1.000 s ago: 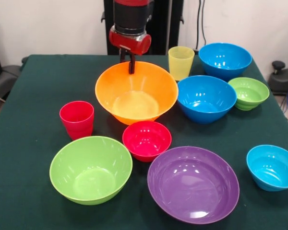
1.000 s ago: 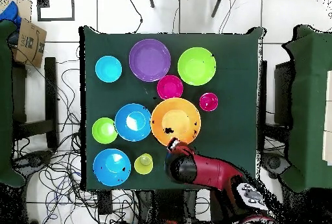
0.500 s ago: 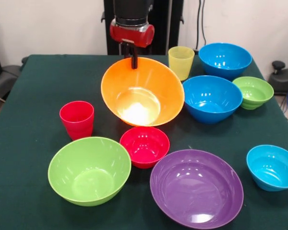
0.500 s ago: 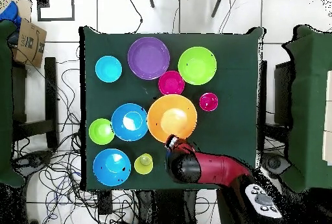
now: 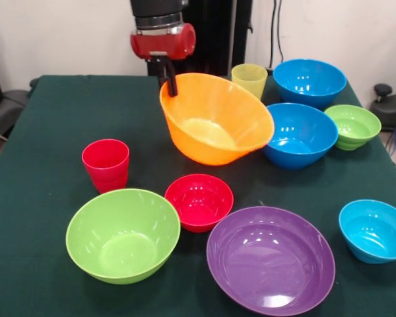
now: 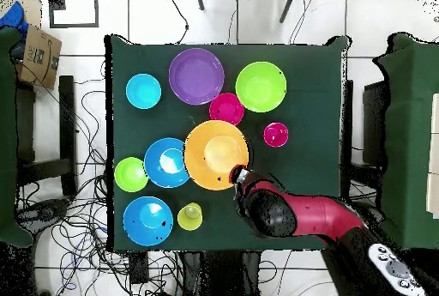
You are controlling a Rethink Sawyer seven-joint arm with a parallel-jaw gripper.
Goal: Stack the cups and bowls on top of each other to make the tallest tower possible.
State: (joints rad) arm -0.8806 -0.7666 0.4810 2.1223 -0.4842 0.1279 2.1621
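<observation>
gripper (image 5: 169, 82): pinching the rim of the orange bowl (image 5: 216, 119), one finger inside the wall and one outside, at the bowl's far-left edge in the front view; in the overhead view (image 6: 237, 175) it is sitting at that bowl's (image 6: 216, 154) rim.
orange bowl: hanging tilted from the gripper, mouth facing up and toward the camera; its right side is overlapping the middle blue bowl (image 5: 300, 134).
yellow cup (image 5: 249, 79): standing upright behind the orange bowl, beside the far blue bowl (image 5: 309, 82).
red cup (image 5: 105, 164): standing upright on the table (image 5: 46, 132), left of the red bowl (image 5: 199, 201).
lime bowl (image 5: 123, 234): sitting upright at the near left, just beside the red bowl.
purple bowl (image 5: 270, 254): sitting at the near middle, its rim close to the red bowl.
small blue bowl (image 5: 374, 230): sitting at the near right, apart from the rest.
ribbed green bowl (image 5: 352, 127): sitting right of the middle blue bowl, just beside it.
tower: no pieces are lying nested; each bowl and cup is sitting alone.
</observation>
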